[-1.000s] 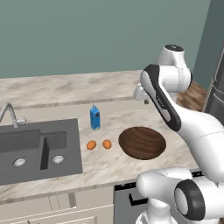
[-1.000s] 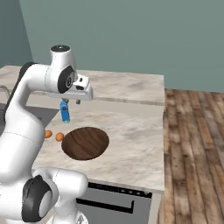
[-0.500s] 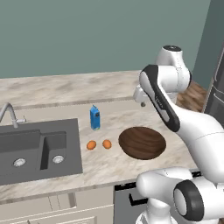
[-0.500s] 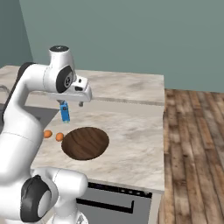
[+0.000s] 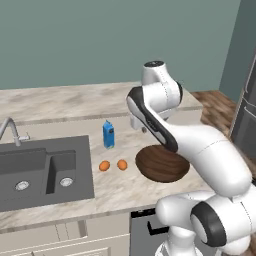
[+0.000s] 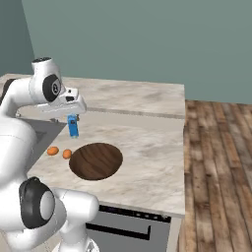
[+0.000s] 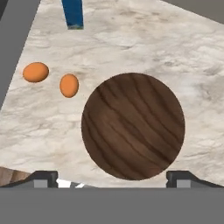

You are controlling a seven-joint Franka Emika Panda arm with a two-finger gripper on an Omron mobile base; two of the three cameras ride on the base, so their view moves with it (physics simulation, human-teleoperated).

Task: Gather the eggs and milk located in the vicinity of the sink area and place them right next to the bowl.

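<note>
Pincer (image 7: pixel 112 177) wide apart, empty, high above bowl (image 7: pixel 133 131). Eggs (image 7: pixel 69 85) and milk (image 5: pixel 108 135) on counter (image 5: pixel 125 187) beside bowl. I move over to milk, close gently.

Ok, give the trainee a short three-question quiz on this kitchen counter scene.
1. True or false: both eggs lie inside the wooden bowl.
2. Which stands closest to the sink? A) milk carton B) wooden bowl C) wood floor
3. Fill in: the gripper hangs over the bowl with its jaws ____.

Key:
1. False; they lie on the counter beside it.
2. A
3. open
</note>
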